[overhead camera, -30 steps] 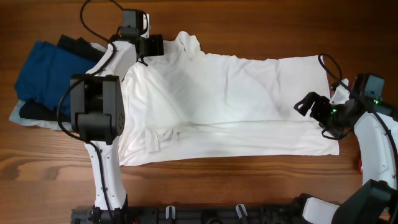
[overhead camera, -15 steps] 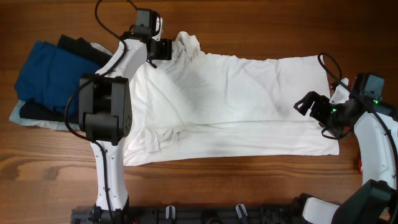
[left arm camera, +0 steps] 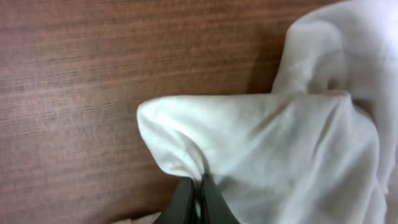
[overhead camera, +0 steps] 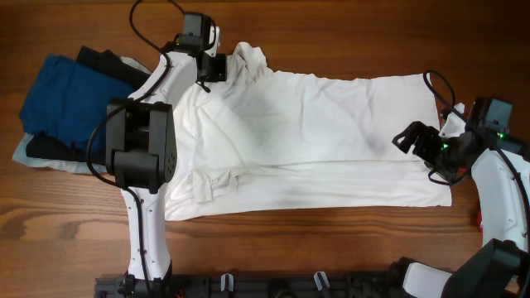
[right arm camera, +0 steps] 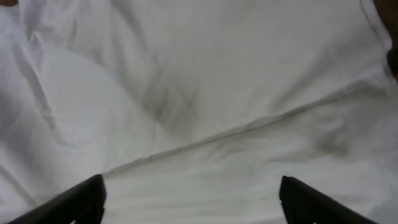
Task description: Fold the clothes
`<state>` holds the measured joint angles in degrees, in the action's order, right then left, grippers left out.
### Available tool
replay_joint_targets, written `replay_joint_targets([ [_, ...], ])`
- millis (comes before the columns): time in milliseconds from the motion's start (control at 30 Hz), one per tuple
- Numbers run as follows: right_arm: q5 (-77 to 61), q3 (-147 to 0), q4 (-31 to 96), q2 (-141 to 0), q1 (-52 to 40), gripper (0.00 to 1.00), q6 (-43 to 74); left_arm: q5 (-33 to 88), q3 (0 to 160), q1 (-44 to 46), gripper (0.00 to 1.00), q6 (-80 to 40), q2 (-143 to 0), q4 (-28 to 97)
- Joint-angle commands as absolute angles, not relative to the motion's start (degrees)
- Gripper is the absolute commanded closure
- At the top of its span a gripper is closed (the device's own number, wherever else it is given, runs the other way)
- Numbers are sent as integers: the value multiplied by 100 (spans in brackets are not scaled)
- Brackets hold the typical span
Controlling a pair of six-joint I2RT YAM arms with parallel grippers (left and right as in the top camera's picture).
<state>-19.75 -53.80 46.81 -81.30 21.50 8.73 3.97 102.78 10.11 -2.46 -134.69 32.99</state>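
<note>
The white T-shirt (overhead camera: 315,132) lies spread across the wooden table with no print showing. My left gripper (overhead camera: 219,68) is at its far left corner, beside the bunched sleeve (overhead camera: 248,56). In the left wrist view, that gripper (left arm camera: 199,190) is shut on a raised fold of the white cloth (left arm camera: 261,137). My right gripper (overhead camera: 404,137) hovers over the shirt's right part. The right wrist view shows it (right arm camera: 193,190) open wide above a long crease in the cloth (right arm camera: 205,93), with nothing between its fingers.
A pile of blue and black garments (overhead camera: 65,103) lies at the table's left, next to the left arm (overhead camera: 137,149). A small red thing (overhead camera: 479,218) peeks in at the right edge. A black rail (overhead camera: 273,285) runs along the front.
My left gripper moved a little right to the shirt's far left corner and shut on a fold of it. The right arm has stayed in place.
</note>
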Motion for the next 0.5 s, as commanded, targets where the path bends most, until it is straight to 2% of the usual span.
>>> replay_joint_targets([
  [0,-2086,-5376,4392,-8051,2117,38,941,440,10047,847,96,-819,-13638,3848],
  [67,-2112,-5378,4156,-8051,2117,49,1063,447,10047,727,96,-1229,-13515,4029],
  [133,-2110,-5378,3909,-8058,2117,50,1066,574,10047,607,96,-1584,-13399,4171],
  [233,-2110,-5380,3376,-8123,2117,55,1085,1452,10047,460,96,-1612,-13284,4252],
  [267,-2108,-5393,3181,-8176,2117,66,1179,1691,10047,436,96,-1612,-13262,4272],
  [300,-2099,-5439,2908,-8283,2117,72,1219,1916,10047,425,96,-1612,-13229,4305],
  [333,-2088,-5516,2635,-8431,2117,75,1221,2064,10047,427,96,-1610,-13218,4329],
  [367,-2082,-5629,2132,-8722,2104,69,1188,2182,10047,427,96,-1610,-13203,4342],
  [400,-2062,-5669,1750,-8925,2088,46,1146,2235,10047,427,96,-1610,-13200,4338],
  [433,-2045,-5690,1402,-9111,2084,33,1090,2255,10047,427,96,-1610,-13200,4335],
  [467,-2018,-5697,1048,-9295,2084,30,1052,2252,10047,427,96,-1610,-13200,4338],
])
